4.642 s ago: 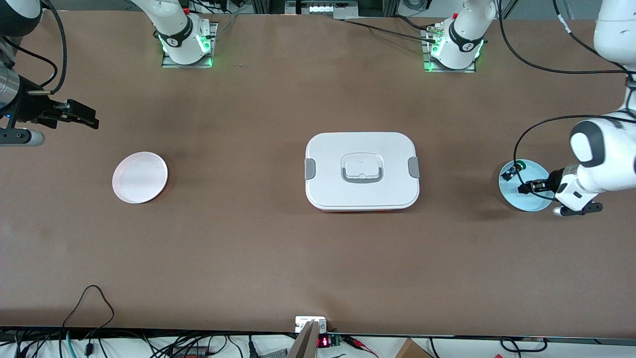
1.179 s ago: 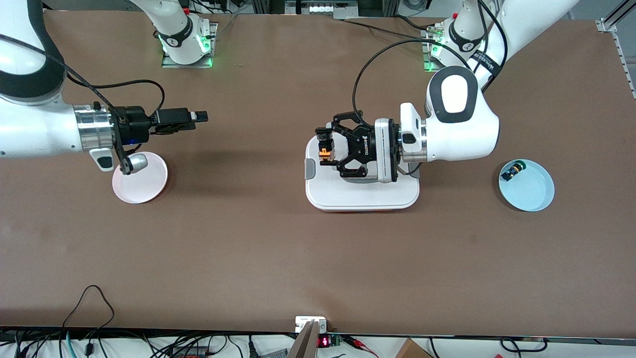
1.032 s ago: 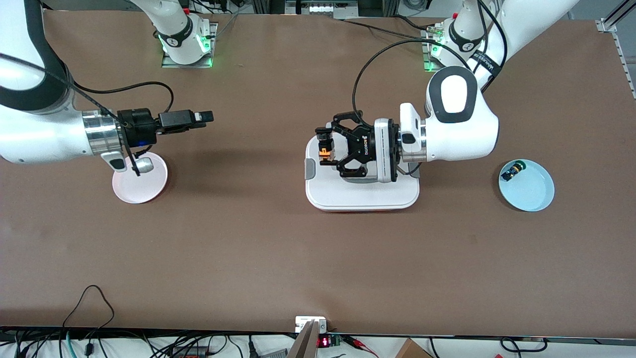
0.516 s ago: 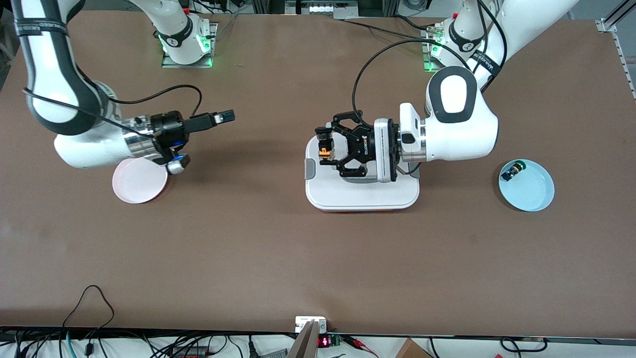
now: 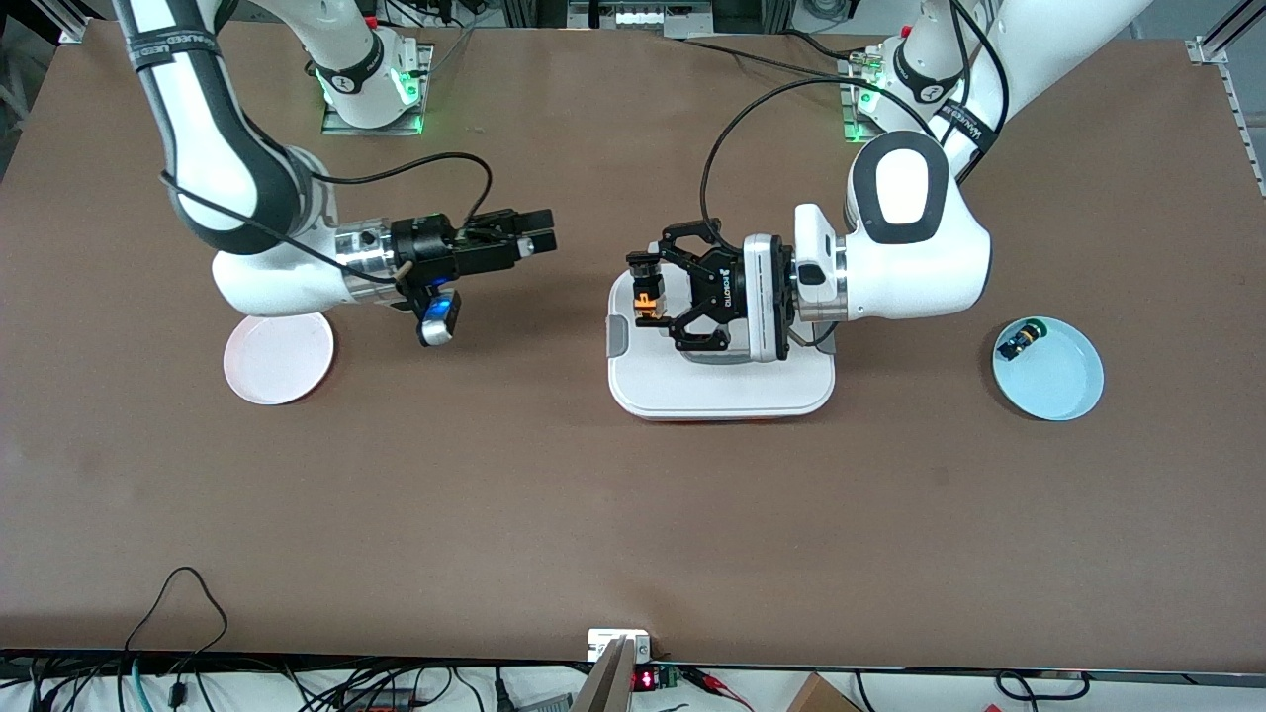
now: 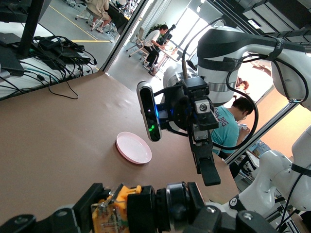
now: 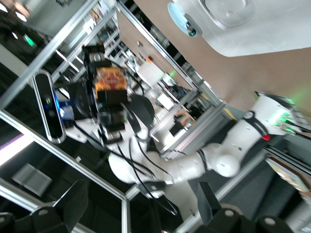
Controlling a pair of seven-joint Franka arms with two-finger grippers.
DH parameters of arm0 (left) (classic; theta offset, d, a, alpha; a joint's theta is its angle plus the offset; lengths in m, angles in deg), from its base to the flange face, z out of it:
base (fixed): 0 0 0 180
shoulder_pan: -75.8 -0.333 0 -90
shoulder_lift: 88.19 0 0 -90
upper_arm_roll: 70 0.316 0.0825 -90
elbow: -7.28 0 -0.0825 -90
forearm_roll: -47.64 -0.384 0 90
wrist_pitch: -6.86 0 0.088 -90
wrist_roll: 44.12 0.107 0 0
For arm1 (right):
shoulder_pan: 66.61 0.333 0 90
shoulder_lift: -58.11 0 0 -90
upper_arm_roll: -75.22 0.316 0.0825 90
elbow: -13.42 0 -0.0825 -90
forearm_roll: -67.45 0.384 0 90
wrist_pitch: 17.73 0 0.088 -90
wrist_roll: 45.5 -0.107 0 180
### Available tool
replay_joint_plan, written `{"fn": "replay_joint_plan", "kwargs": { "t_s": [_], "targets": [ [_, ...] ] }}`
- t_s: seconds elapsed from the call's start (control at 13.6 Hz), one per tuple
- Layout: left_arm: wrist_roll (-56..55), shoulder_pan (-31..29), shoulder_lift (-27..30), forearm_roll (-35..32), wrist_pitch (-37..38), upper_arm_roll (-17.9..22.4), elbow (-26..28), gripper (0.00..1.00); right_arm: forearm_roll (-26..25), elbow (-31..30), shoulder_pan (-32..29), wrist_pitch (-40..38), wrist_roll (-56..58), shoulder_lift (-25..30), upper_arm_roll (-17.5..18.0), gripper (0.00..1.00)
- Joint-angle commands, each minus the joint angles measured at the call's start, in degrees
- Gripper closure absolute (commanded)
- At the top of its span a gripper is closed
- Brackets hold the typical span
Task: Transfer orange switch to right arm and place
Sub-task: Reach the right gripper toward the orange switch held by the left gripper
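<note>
We see the pink plate (image 5: 278, 358) bare, and the blue plate (image 5: 1048, 368) holding a green-capped switch (image 5: 1019, 342). The white lidded box (image 5: 720, 381) lies shut mid-counter (image 5: 633, 514). Over that box, the left claw (image 5: 648, 294), marked "ROBOTIQ", pinches the orange switch (image 5: 647, 304); its long axis is unclear to us. The right claw (image 5: 529, 232), fingers spread, hangs over bare counter between pink plate and box.

Orange switch (image 5: 648, 303), black-bodied, sits in the black left gripper (image 5: 645, 297) over a white box (image 5: 720, 381) with grey latches. Black right gripper (image 5: 539, 234). Pink plate (image 5: 278, 358); pale blue plate (image 5: 1058, 381); brown table (image 5: 593, 494).
</note>
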Motion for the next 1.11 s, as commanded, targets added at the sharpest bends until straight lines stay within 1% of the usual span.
{"fn": "replay_joint_plan", "kwargs": {
  "t_s": [0.0,0.07,0.15,0.29,0.37,0.52,0.66,0.81,1.03],
  "targets": [
    [2.18,-1.12,0.72,2.34,-0.04,-1.07,0.99,0.73,7.1,0.19,1.33,5.39,-2.85,-0.93,-0.04,0.0],
    [2.18,-1.12,0.72,2.34,-0.04,-1.07,0.99,0.73,9.92,0.19,2.98,7.93,-2.77,-1.29,-0.04,0.0],
    [2.18,-1.12,0.72,2.34,-0.04,-0.98,0.99,0.73,11.52,0.36,4.05,10.57,-2.86,-1.29,-0.04,0.0],
    [2.18,-0.77,0.72,2.34,-0.13,-1.07,0.99,0.73,12.5,1.5,6.16,14.71,-2.86,-1.47,-0.04,0.0],
    [2.18,-0.5,0.72,3.21,-0.31,-1.07,0.99,0.73,12.76,1.59,6.86,15.07,-2.77,-1.81,-0.04,0.0],
    [2.35,0.55,0.72,6.98,-0.66,-1.07,0.9,0.73,12.77,1.86,7.66,15.08,-2.42,-2.69,-0.04,0.0],
    [2.44,0.03,0.72,6.91,-0.31,-1.07,0.99,0.73,12.94,1.94,8.1,15.16,-1.89,-2.96,0.04,0.0],
    [2.7,0.46,0.72,6.99,-0.48,-1.07,1.08,0.73,15.74,2.03,8.19,15.08,-2.33,-3.31,-0.04,0.0],
    [2.7,0.55,0.72,7.0,-0.57,-1.07,1.16,0.73,16.54,2.03,8.54,15.08,-1.89,-3.75,0.05,0.0]
  ]
}}
